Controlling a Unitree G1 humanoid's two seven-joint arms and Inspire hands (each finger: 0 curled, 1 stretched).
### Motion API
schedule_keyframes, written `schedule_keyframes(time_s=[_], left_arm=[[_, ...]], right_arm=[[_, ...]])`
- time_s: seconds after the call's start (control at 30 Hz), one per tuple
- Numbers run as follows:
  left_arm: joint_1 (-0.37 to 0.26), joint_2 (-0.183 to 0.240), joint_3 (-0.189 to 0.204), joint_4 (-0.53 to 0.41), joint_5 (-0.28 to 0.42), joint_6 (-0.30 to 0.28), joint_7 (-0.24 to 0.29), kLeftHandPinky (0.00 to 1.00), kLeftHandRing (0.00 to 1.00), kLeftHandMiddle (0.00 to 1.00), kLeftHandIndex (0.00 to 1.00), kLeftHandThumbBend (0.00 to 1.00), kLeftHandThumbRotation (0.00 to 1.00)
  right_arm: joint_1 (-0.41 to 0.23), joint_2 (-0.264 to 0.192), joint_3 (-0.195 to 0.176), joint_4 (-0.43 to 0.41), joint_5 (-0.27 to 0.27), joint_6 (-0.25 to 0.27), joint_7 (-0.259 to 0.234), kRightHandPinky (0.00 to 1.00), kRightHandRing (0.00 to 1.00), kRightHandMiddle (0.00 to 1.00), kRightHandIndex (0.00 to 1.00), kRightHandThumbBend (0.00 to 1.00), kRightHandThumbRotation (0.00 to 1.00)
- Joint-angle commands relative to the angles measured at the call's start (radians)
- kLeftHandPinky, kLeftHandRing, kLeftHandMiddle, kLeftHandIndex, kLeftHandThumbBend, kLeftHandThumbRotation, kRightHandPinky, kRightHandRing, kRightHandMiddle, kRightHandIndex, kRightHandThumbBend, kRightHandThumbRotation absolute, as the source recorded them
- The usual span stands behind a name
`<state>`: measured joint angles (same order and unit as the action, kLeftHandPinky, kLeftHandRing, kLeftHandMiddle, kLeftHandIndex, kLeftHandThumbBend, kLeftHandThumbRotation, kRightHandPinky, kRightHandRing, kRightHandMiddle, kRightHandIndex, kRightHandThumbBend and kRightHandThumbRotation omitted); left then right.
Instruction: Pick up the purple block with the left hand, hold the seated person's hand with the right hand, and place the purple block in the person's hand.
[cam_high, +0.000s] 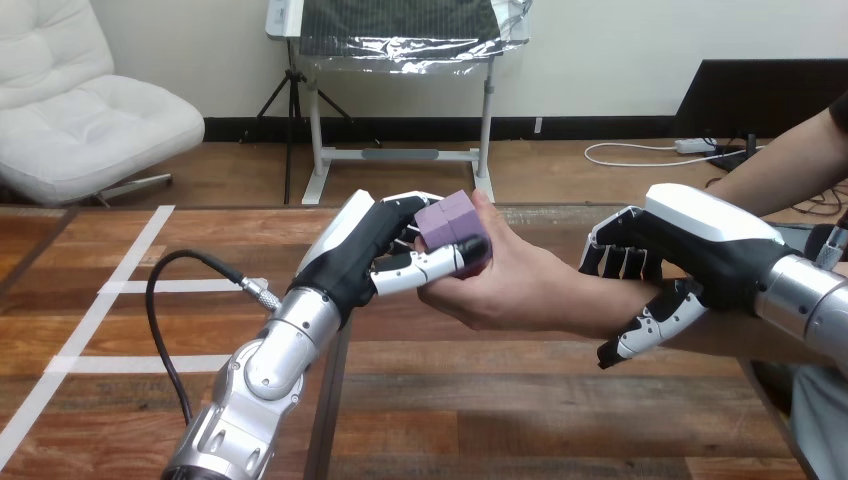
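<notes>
The purple block (450, 226) sits above the middle of the table, pinched between the thumb and fingers of my left hand (372, 252). It rests against the palm of the person's hand (510, 280), which reaches in from the right with its palm turned toward my left hand. My right hand (690, 262) is over the person's wrist, with its fingers curled down the far side and its thumb reaching beneath the forearm.
The wooden table (500, 410) has white tape lines (110, 290) at the left. A black cable (165, 320) loops from my left forearm over the table's left part.
</notes>
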<state>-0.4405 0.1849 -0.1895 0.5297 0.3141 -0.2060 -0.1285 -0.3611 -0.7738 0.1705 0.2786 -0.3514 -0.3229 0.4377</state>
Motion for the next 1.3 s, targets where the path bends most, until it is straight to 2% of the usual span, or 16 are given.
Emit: schedule_keyframes(time_s=[0.0,0.5,0.77,0.97,1.27], left_arm=[[-0.027,0.008,0.019,-0.015,-0.023,-0.037,0.011,0.63,0.67,0.69,0.72,0.43,0.96],[-0.026,0.014,0.021,-0.003,-0.036,-0.056,0.009,0.65,0.67,0.68,0.71,0.35,1.00],[-0.026,0.017,0.020,0.004,-0.040,-0.064,0.012,0.65,0.66,0.68,0.71,0.34,1.00],[-0.026,0.017,0.020,0.001,-0.039,-0.056,0.012,0.65,0.66,0.67,0.71,0.37,1.00],[-0.025,0.020,0.020,-0.002,-0.036,-0.053,0.014,0.65,0.66,0.68,0.71,0.48,1.00]], right_arm=[[0.018,0.019,-0.001,0.027,0.014,-0.008,0.011,0.39,0.43,0.48,0.52,0.87,0.09],[0.014,0.019,0.000,0.043,0.007,-0.018,0.009,0.37,0.42,0.47,0.52,0.87,0.10],[0.011,0.021,0.001,0.051,0.005,-0.028,0.005,0.37,0.42,0.47,0.52,0.87,0.10],[0.010,0.021,0.001,0.052,0.005,-0.024,0.008,0.37,0.42,0.47,0.52,0.87,0.10],[0.009,0.022,0.002,0.054,0.004,-0.025,0.006,0.38,0.43,0.48,0.52,0.87,0.09]])
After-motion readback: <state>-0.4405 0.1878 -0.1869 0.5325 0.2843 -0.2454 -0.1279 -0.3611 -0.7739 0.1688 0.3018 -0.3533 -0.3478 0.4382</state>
